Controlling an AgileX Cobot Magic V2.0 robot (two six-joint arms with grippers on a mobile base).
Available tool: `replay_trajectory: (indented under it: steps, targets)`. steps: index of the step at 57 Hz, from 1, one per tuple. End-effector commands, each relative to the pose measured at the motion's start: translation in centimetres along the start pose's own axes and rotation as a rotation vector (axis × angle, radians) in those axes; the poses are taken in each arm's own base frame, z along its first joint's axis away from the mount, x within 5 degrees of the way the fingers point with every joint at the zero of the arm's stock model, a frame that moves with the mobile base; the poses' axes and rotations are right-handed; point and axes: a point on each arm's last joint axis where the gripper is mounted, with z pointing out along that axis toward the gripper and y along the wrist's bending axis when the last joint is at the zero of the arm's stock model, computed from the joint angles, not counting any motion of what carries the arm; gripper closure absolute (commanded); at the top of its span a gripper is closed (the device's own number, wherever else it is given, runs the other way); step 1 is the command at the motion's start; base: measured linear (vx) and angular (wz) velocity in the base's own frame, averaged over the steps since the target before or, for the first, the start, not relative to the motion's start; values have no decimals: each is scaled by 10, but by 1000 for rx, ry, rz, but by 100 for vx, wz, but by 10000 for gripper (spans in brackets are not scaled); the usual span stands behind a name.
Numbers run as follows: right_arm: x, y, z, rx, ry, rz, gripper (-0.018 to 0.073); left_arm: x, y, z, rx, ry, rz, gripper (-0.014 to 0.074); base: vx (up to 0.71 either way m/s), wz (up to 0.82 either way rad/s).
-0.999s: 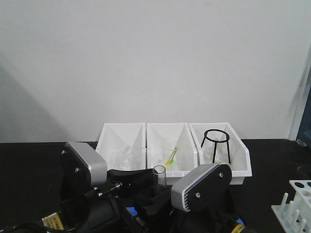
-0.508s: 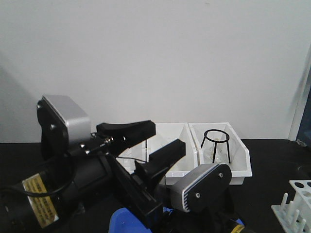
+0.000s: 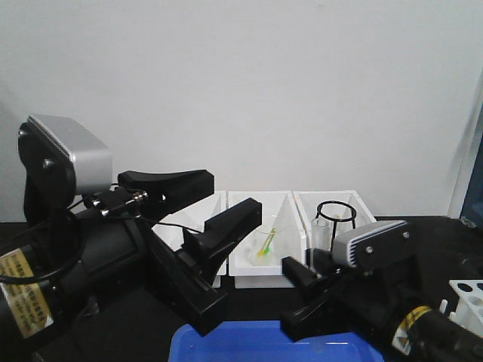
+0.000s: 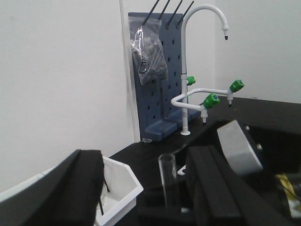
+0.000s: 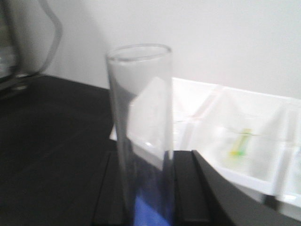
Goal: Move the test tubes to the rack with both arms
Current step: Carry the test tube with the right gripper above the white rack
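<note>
Between my right fingers (image 5: 190,193) stands a light, slippery, breakable glass test tube (image 5: 141,117), pinched low I think, while my left fingers (image 3: 234,216) are wide open.

The rack (image 3: 469,294) is cut by the right edge; the test tube (image 5: 141,117) is blurred, its base unseen.

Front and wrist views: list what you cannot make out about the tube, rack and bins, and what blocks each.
1. The rack, front view: cut by the right edge, so its holes cannot be counted.
2. The tube, right wrist view: blurred, its bottom cut by the lower edge.
3. The left bin, front view: contents hidden behind the left gripper.
</note>
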Motion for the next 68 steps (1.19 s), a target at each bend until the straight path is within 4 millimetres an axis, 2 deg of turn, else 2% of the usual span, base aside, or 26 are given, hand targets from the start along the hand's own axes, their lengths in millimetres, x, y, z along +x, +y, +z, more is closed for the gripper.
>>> replay_trajectory:
  steps: [1, 9, 17, 30, 37, 47, 68]
  targets:
    - [-31, -25, -8, 79, -163, -30, 566, -25, -3, -7, 19, -104, -13, 97, 0, 0]
    - [-37, -67, -22, 219, -181, -80, 566, -24, -3, -7, 15, -96, -13, 97, 0, 0]
    - [-43, -111, -45, 398, -199, -89, 566, -24, -3, -7, 15, -96, -13, 97, 0, 0]
    - [-42, -164, -79, 627, -210, -50, 566, -24, -3, -7, 15, -96, -13, 97, 0, 0]
    - [-36, -180, -92, 695, -250, -33, 566, -24, -3, -7, 15, -95, -13, 97, 0, 0]
    - [-13, -195, -99, 742, -317, -19, 566, -23, -3, -7, 13, -91, -13, 97, 0, 0]
    - [16, -208, -78, 690, -299, 15, 566, -16, 0, -5, -18, -15, -14, 97, 0, 0]
